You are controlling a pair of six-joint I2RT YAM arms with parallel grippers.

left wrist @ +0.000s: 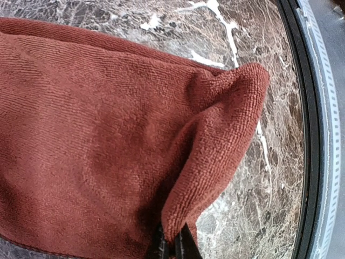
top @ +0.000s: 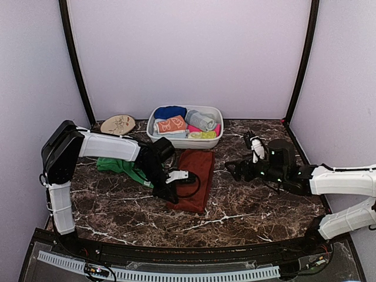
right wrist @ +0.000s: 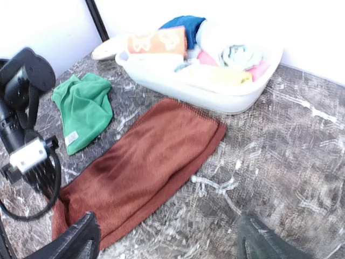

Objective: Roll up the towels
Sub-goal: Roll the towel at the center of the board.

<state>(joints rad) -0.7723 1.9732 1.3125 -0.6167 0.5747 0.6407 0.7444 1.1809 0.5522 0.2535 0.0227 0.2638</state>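
The rust-brown towel (top: 197, 170) lies flat and folded lengthwise in the middle of the table, running from the basin toward the front. My left gripper (top: 167, 194) is shut on its near left corner; in the left wrist view the fingertips (left wrist: 171, 244) pinch a raised fold of that towel (left wrist: 108, 135). The green towel (top: 117, 166) lies crumpled under the left arm, its white tag showing (right wrist: 71, 139). An orange towel with cream prints (top: 171, 124) sits rolled in the basin. My right gripper (top: 230, 168) hangs open over bare table to the right of the brown towel (right wrist: 145, 162), holding nothing.
A white oval basin (top: 218, 138) at the back centre holds several rolled towels, blue, grey, pink and yellow among them. A tan round object (top: 117, 124) lies at the back left. Black frame posts stand at both back corners. A black rail runs along the table's front edge (left wrist: 302, 162).
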